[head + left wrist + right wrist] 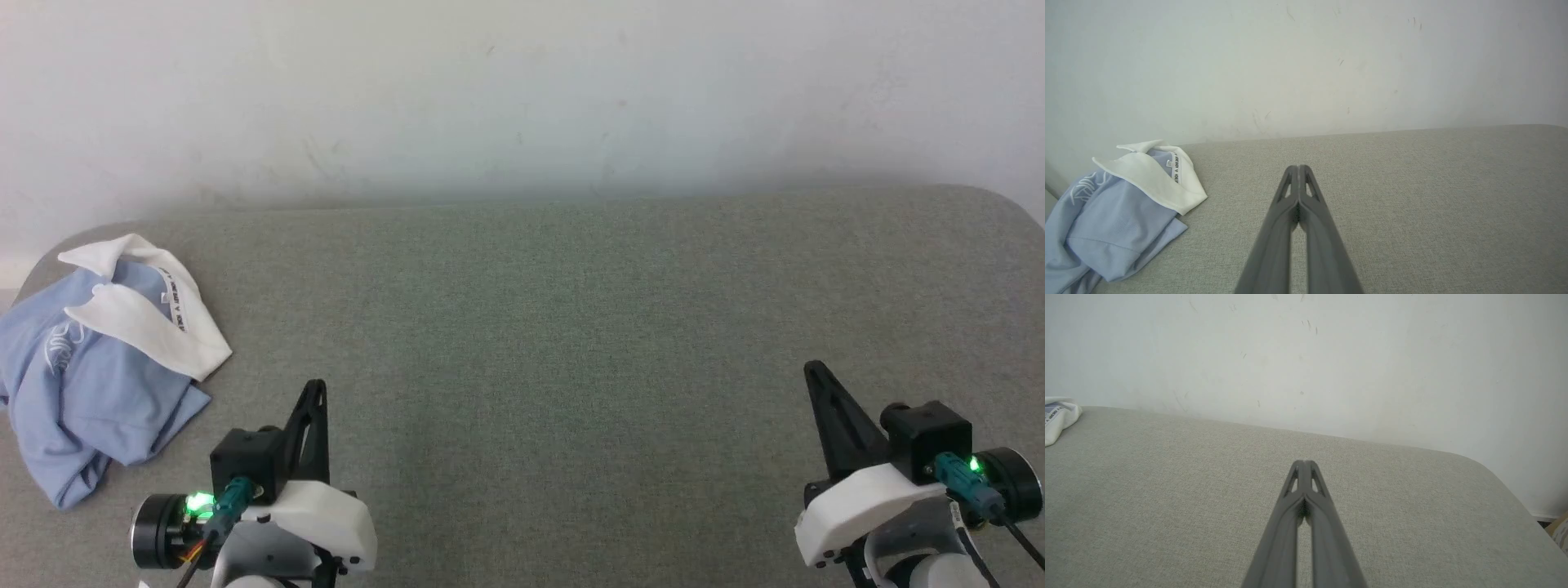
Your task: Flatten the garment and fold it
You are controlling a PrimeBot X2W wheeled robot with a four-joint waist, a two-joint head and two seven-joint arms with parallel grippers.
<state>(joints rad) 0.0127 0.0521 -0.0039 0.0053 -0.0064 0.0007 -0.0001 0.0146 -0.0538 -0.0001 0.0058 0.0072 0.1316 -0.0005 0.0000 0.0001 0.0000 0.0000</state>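
The left claw and right claw hover empty over the bench, fingers pressed together. The garment lies crumpled just left of the left claw, well apart from the right; likely a ready pose before the first grasp

wall: white, scuffed | surface: grey-green woven fabric, rounded corners | light: soft, even
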